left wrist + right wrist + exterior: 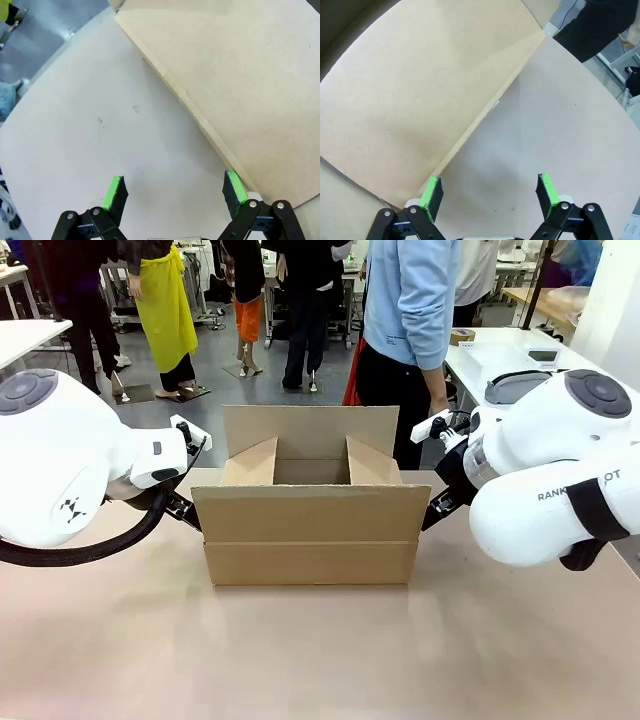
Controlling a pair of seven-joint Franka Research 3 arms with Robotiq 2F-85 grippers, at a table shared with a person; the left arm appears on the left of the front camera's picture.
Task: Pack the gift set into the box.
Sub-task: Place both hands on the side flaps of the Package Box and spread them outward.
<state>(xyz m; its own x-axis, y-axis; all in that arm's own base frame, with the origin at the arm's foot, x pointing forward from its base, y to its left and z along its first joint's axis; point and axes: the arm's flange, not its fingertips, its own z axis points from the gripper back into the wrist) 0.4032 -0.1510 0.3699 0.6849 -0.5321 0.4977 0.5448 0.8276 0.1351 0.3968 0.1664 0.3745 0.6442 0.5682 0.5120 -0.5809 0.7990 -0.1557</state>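
Front view: plain brown corrugated cardboard box [310, 530] sits mid-table [320, 660], top flaps open, the near flap standing up above its front wall; what shows of the inside is bare cardboard. At its two ends, the left gripper [175, 189] and right gripper [490, 187] hover just beside it, jaws spread wide, gripping nothing.

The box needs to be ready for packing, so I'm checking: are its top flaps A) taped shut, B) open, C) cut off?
B: the box has its far flap standing up, its near flap standing up too, its inside showing.
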